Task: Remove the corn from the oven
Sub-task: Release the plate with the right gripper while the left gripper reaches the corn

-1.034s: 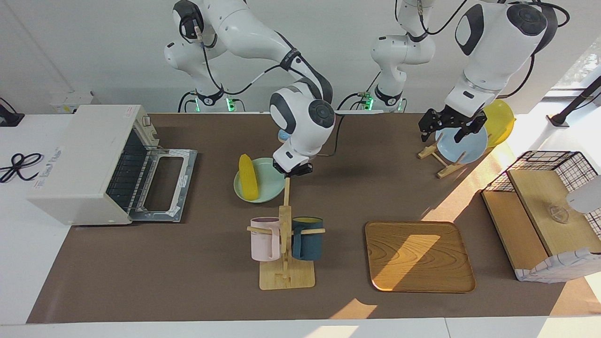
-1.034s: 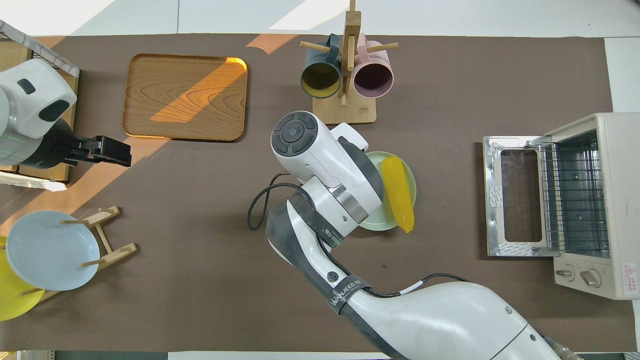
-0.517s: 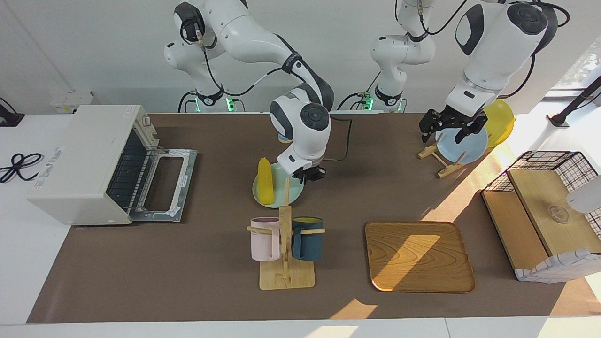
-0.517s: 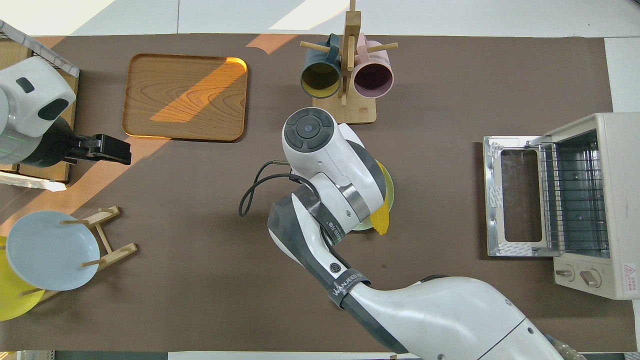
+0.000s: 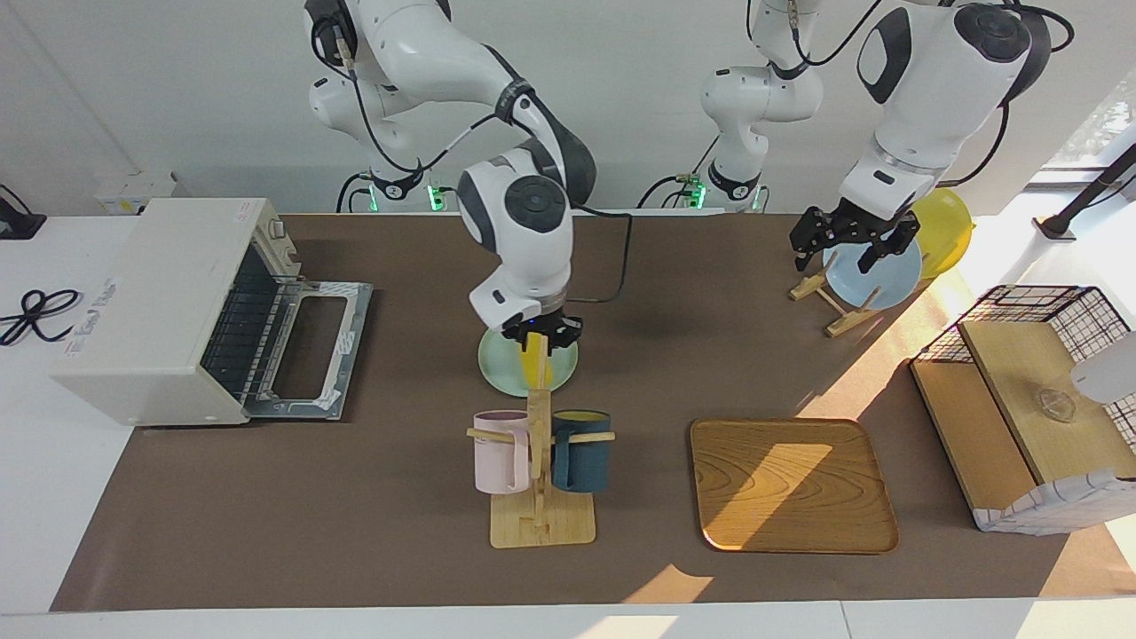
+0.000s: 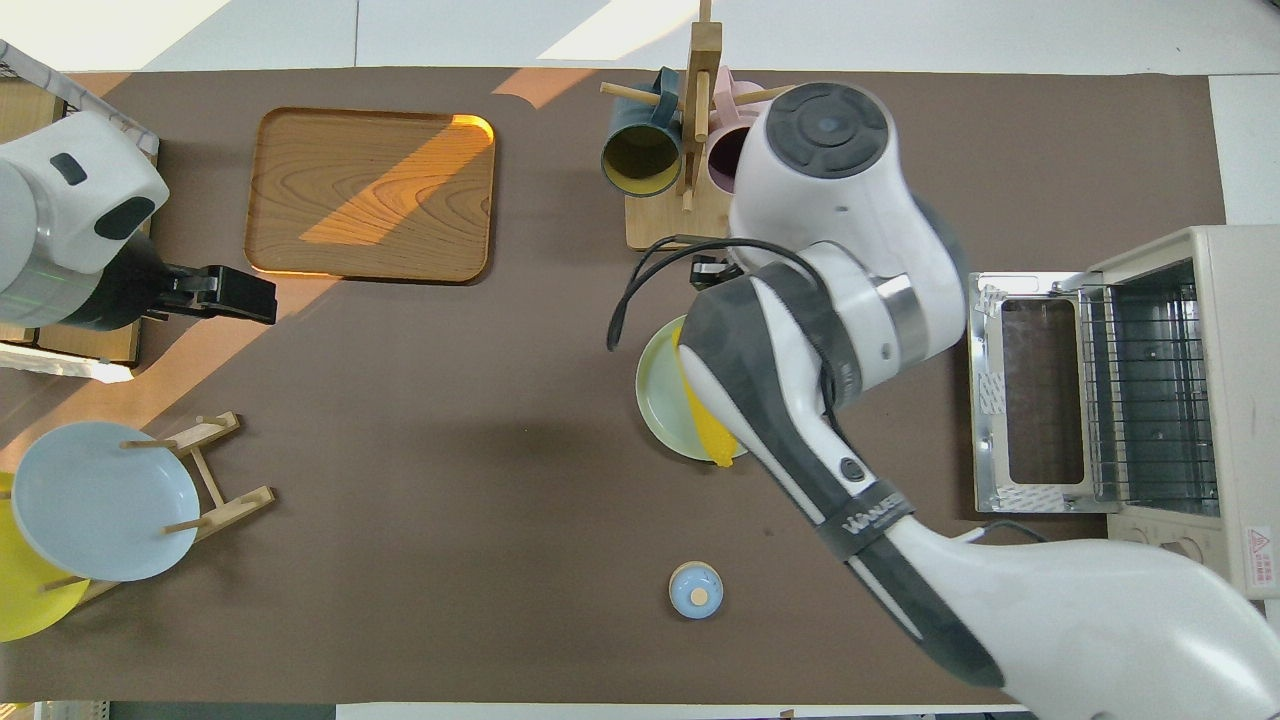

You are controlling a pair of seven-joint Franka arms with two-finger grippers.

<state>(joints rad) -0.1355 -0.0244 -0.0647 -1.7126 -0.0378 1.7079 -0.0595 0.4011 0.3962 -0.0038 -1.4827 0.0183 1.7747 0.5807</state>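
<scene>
The yellow corn [image 5: 534,366] lies on a pale green plate [image 5: 499,366] on the table, outside the oven; it also shows in the overhead view [image 6: 708,430], partly under the arm. The off-white oven [image 5: 160,302] stands at the right arm's end of the table, its door [image 5: 311,351] dropped open and its rack [image 6: 1145,390] bare. My right gripper [image 5: 538,335] is low over the corn and the plate; the overhead view hides it under the arm. My left gripper [image 5: 843,244] waits, open and empty, over the table between the plate rack and the tray.
A wooden mug rack [image 5: 539,524] with a pink and a dark blue mug stands just farther from the robots than the plate. A wooden tray [image 5: 792,484], a wire-sided basket [image 5: 1029,390], a blue plate [image 5: 874,275] and a yellow plate [image 5: 945,226] on a rack, and a small blue lid [image 6: 695,588].
The green plate with the corn slid toward the left arm's end of the table. My right gripper left the plate's rim and turned to sit over the corn. The left arm stayed put.
</scene>
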